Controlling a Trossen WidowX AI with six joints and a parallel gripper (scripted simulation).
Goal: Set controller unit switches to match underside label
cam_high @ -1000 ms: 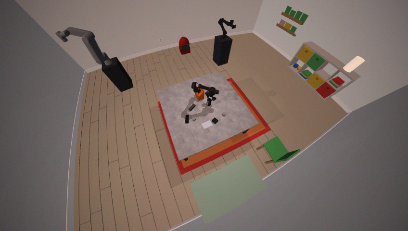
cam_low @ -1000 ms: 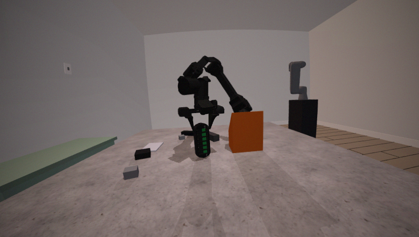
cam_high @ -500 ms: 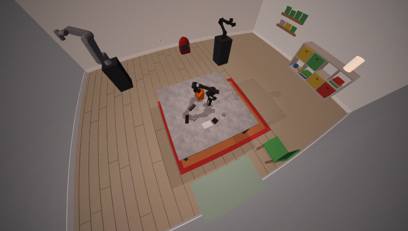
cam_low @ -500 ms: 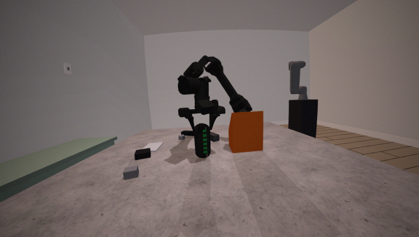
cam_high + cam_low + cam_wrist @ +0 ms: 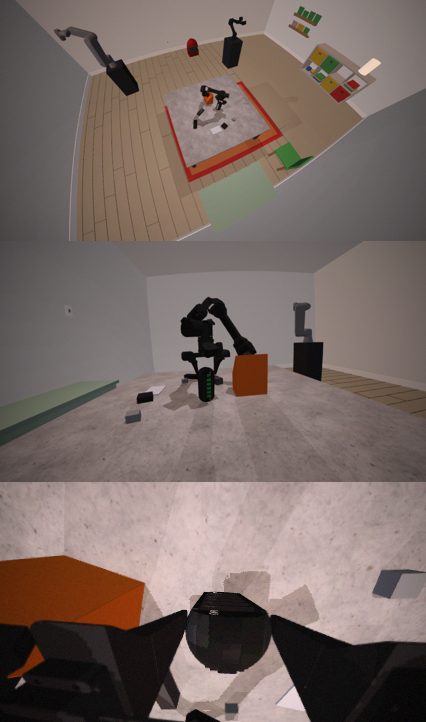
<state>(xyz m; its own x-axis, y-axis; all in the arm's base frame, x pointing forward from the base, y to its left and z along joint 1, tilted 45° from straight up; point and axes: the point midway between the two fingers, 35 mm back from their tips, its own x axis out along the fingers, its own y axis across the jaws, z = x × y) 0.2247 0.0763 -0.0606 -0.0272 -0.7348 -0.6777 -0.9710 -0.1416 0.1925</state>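
Observation:
The dark unit (image 5: 206, 387) (image 5: 228, 642) (image 5: 218, 106) stands on end between my fingertips. My gripper (image 5: 206, 371) (image 5: 228, 617) is shut on it, one finger against each long side near its upper end. In the exterior view the switch face shows a column of green rocker ends; their tilts are too small to tell. I cannot tell whether the lower end touches the bench. In the wrist view the rounded end faces me and the switch face is nearly edge-on. The underside label is not readable in any view.
An orange box (image 5: 208, 99) (image 5: 250, 375) (image 5: 65, 589) stands close beside the unit, with an arm link right at its top. A black block (image 5: 224, 125) (image 5: 144, 397), a grey block (image 5: 233, 119) (image 5: 132, 416) (image 5: 402, 584) and a white sheet (image 5: 216, 129) (image 5: 156, 389) lie on the bench.

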